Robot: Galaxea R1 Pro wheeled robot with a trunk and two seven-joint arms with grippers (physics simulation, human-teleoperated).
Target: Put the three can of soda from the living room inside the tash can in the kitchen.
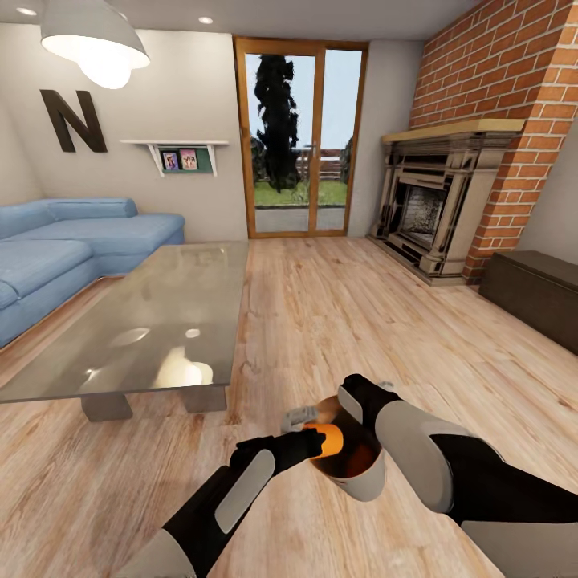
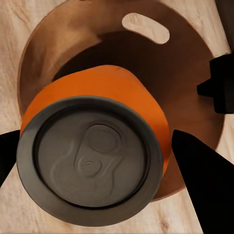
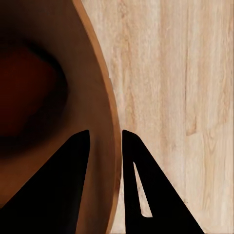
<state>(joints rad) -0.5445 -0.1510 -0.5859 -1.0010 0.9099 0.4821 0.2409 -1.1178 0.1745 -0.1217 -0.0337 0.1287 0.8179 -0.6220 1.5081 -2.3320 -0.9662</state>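
Now: can over the bin

The left gripper [image 2: 92, 156] squeezes an orange soda can [image 2: 97, 146] above the open trash can [image 2: 195, 63]. The right gripper [image 3: 105, 141] pinches the bin's rim. The bin sits on the wood floor [image 1: 337, 321], near the glass table [image 1: 160, 313].

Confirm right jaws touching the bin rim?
Touching. The right wrist view shows the right gripper with one jaw on each side of the bin wall, a gap visible between the left jaw and the rim.

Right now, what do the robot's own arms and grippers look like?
Both arms have glossy black jointed segments with light grey, rounded shell panels. The left gripper and right gripper are black; in the wrist views their fingers appear as flat, tapering black wedges. No cables or markings are visible.
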